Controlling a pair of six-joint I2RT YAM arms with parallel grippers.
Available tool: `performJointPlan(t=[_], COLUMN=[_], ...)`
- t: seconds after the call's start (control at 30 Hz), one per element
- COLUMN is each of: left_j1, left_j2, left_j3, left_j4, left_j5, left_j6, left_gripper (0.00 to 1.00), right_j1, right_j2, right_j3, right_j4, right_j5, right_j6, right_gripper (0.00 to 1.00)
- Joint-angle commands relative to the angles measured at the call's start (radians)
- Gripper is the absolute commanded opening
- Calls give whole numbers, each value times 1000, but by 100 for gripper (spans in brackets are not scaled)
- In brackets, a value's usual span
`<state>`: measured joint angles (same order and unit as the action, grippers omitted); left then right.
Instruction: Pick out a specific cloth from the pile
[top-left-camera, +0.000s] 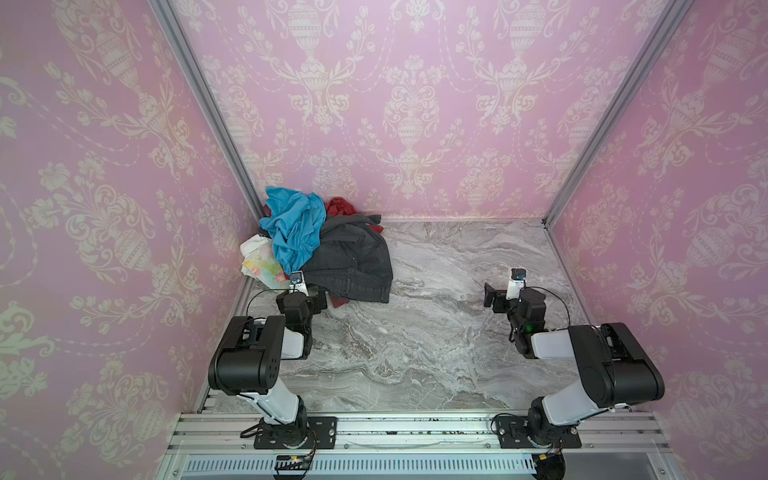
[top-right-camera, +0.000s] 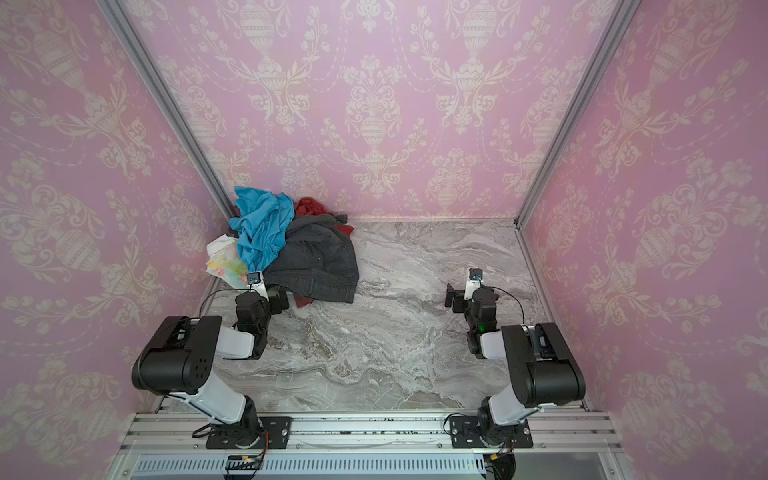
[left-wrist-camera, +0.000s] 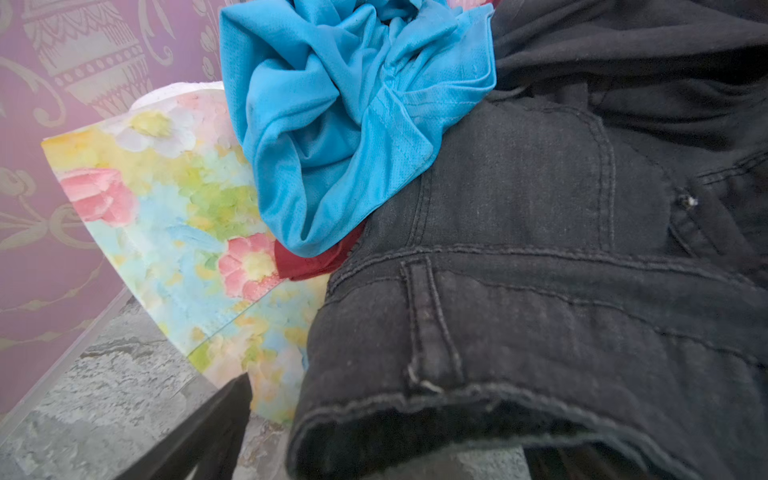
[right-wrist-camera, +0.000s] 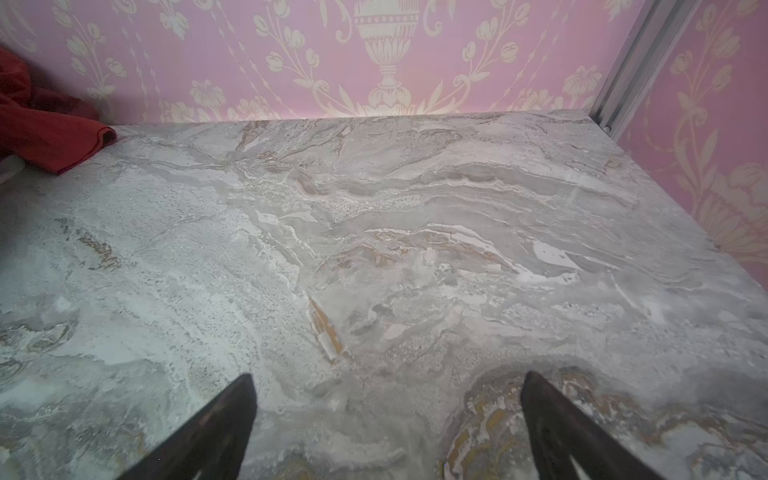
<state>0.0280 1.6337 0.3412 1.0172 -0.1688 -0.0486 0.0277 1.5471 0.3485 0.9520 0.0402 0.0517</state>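
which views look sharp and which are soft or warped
In both top views, even light, no glare, walls splayed by the wide lens; left wrist, jeans crisp, near finger blurred; right wrist, table sharp, fingers dark and soft.

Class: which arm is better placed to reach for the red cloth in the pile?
Left, probably. The left gripper stands open at the near edge of the pile; the right gripper is open over bare marble, farther from the red cloth showing behind the jeans.
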Motion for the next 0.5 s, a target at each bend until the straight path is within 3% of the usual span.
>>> performJointPlan(t=[0.0, 0.47], left_j1=[-8, -8], left_j2=[2, 2], left_j3=[2, 9], left_j4=[24, 12], left_j5=[15, 18], left_j6=[18, 21], left_gripper=[99, 99], right_j1=[-4, -3], right_j2=[0, 0], right_j3=[11, 13], right_j4=[3, 2], right_j5=[-3, -3], right_j6=[-13, -13], right_gripper=[100, 100])
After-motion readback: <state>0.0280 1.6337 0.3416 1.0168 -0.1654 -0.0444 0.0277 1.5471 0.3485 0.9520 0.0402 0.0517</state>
